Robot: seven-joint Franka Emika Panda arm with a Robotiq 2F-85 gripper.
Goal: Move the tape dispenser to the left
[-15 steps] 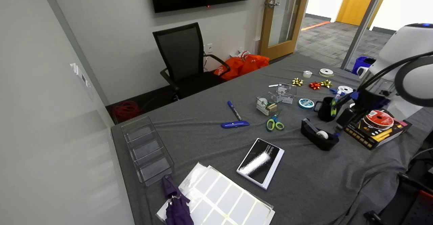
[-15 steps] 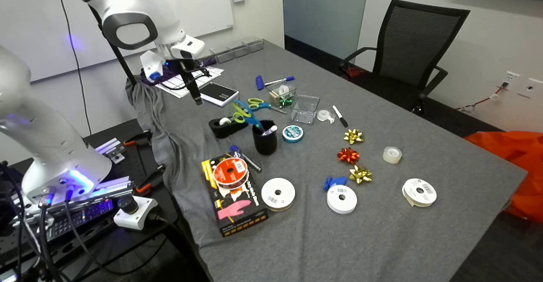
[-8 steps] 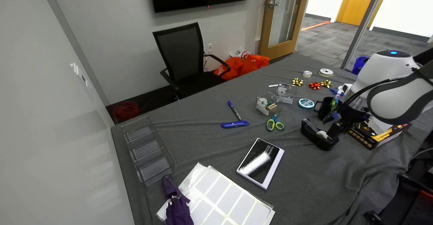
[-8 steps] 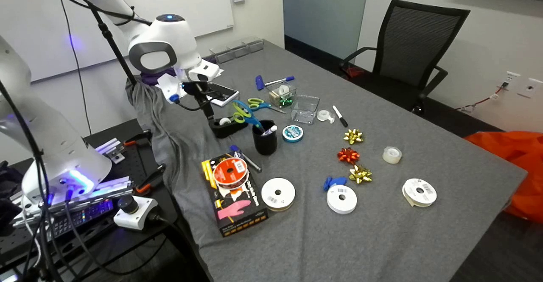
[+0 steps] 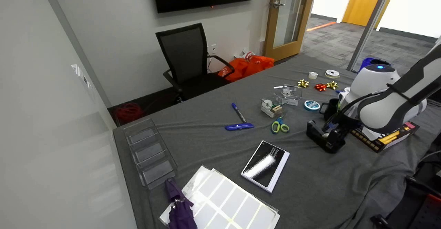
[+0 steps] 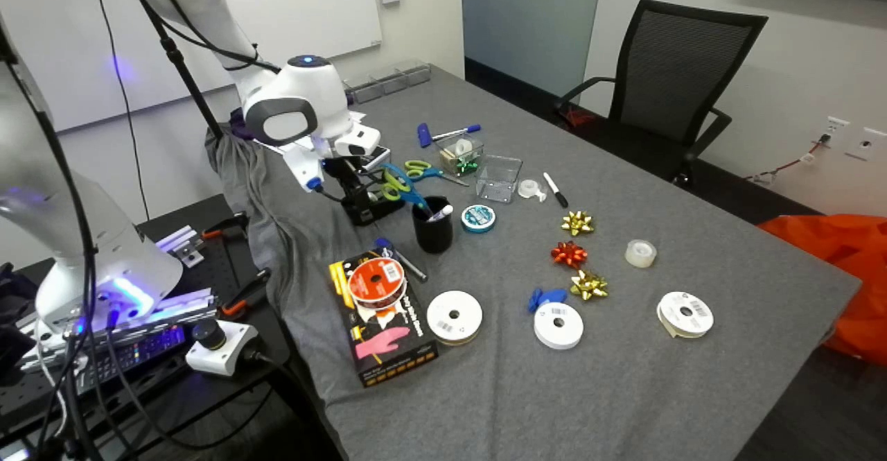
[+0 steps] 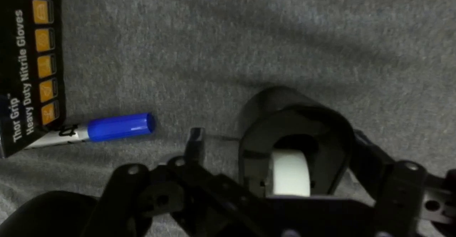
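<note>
The black tape dispenser [image 5: 315, 134] stands upright on the grey cloth, with a white tape roll [image 7: 290, 174] in it. It also shows in an exterior view [image 6: 389, 207] and in the wrist view [image 7: 322, 126], where the palm hides its near part. My gripper [image 7: 278, 134] is open, one finger on each side of the dispenser's rounded end. Cloth shows between the left finger and the dispenser. The right finger is close against the other side; I cannot tell whether it touches. In both exterior views the gripper [image 5: 328, 134] is low over the dispenser.
A black mug [image 6: 433, 232] with scissors and pens stands beside the dispenser. A blue-capped marker [image 7: 119, 127] and a glove box [image 7: 32, 62] lie near the gripper. Green-handled scissors [image 5: 279, 126], a glossy black-topped box [image 5: 265, 165] and label sheets [image 5: 227, 201] lie farther along the table.
My arm has moved down and across to the dispenser, from above and beside it to low over it, with the fingers now around its end. The dispenser has not moved.
</note>
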